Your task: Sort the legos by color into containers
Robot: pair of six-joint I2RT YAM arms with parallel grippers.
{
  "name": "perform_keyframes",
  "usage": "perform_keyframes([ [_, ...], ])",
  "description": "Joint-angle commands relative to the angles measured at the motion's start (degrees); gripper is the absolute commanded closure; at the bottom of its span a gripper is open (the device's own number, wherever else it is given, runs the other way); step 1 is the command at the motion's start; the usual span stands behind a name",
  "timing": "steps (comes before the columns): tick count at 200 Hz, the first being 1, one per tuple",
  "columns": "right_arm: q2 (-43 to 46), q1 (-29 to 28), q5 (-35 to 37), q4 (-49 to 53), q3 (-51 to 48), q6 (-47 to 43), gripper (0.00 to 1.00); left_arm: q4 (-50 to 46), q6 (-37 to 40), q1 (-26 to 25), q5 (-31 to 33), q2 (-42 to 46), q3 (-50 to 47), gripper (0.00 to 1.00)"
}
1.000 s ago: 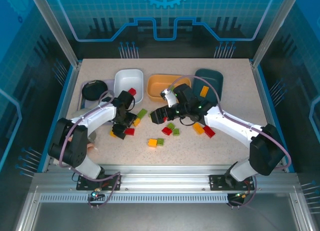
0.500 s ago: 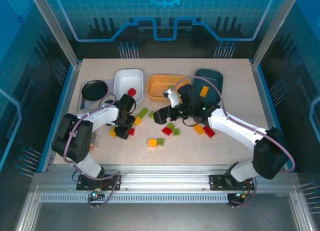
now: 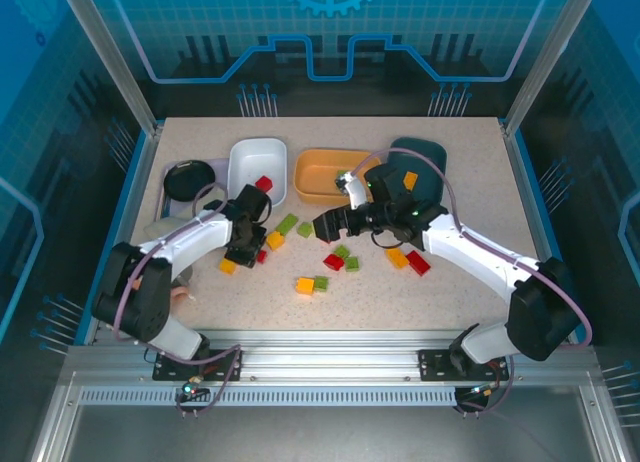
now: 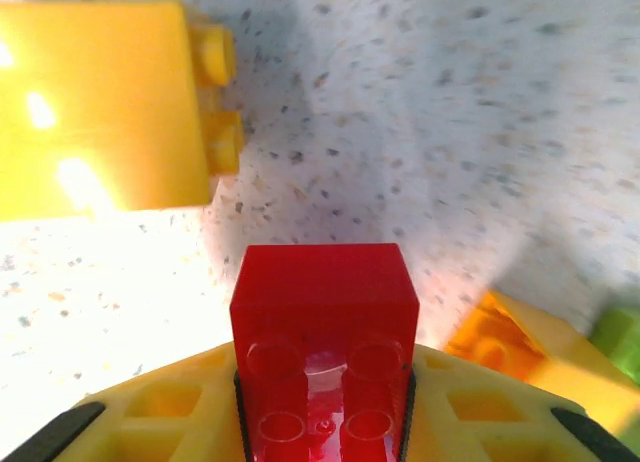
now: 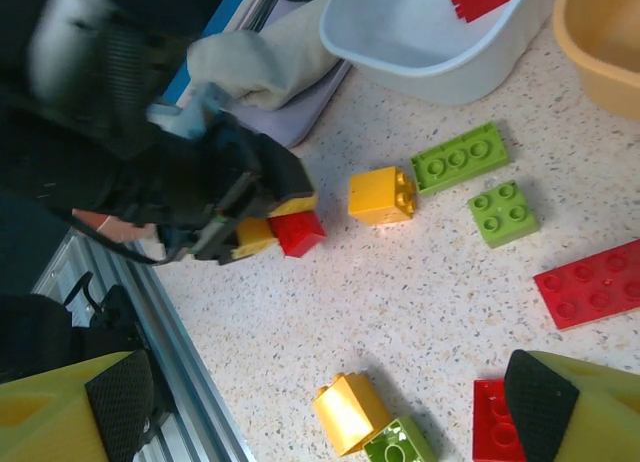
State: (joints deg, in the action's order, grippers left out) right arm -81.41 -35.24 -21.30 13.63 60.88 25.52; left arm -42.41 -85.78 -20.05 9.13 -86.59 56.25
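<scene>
My left gripper (image 3: 254,252) is shut on a small red lego (image 4: 322,327), pinched between its yellow fingers (image 4: 150,412) just above the table. That red lego (image 5: 298,230) also shows in the right wrist view. Yellow legos (image 3: 228,266) (image 3: 274,240) lie on either side of it. My right gripper (image 3: 326,227) hovers open over the middle, above a red lego. At the back stand the white container (image 3: 240,162) holding a red lego (image 3: 263,184), the orange container (image 3: 312,177), and the teal container (image 3: 428,154) holding an orange lego (image 3: 408,182).
Green legos (image 3: 287,224) (image 3: 305,229), a red and green cluster (image 3: 334,262), plus an orange (image 3: 397,257) and a red one (image 3: 418,264) lie scattered mid-table. A black round dish (image 3: 188,179) sits at the back left. A cloth (image 5: 260,67) lies beside the white container.
My left gripper's jaws have closed on the red lego after shifting slightly toward it. The right arm has drifted a little to the right and back.
</scene>
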Motion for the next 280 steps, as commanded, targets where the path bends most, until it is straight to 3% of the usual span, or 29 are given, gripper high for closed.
perform_keyframes([
  [1, 2.1, 2.5, 1.3, -1.8, 2.7, 3.7, 0.06, -5.1, 9.9, 0.7, 5.9, 1.1, 9.0, 0.65],
  [22, 1.5, 3.3, 3.4, -8.1, 2.8, 6.8, 0.05, -5.7, 17.4, 3.1, 4.8, -4.4, 18.0, 0.64],
  [60, -3.4, 4.7, 7.0, -17.9, 6.1, 11.6, 0.04, 1.3, 25.2, 8.3, 0.6, -17.5, 32.1, 0.65],
  [124, -8.7, 7.7, 7.7, -10.8, 15.3, 12.0, 0.04, -1.3, 30.6, 12.7, -6.1, -45.8, 62.5, 0.63],
  [155, -6.8, 8.7, 9.2, -6.1, 13.4, 10.0, 0.04, -3.8, 30.0, 13.3, -7.4, -51.7, 68.7, 0.52],
  [182, -3.4, 8.9, 14.5, 2.4, 11.7, 6.1, 0.05, -4.0, 29.9, 13.2, -9.1, -51.0, 69.3, 0.32],
  [214, -0.7, 9.5, 23.7, 20.8, 9.9, 1.6, 0.09, -5.3, 30.4, 12.2, -9.7, -44.6, 66.7, 0.22],
  [245, -2.8, 9.7, 26.5, 35.0, 8.7, -5.5, 0.12, -2.1, 32.8, 8.1, -10.1, -31.4, 54.9, 0.15],
  [280, -9.0, 9.4, 26.6, 42.6, 10.4, -12.8, 0.14, 5.6, 37.5, 0.4, -15.5, -14.4, 33.0, 0.08],
])
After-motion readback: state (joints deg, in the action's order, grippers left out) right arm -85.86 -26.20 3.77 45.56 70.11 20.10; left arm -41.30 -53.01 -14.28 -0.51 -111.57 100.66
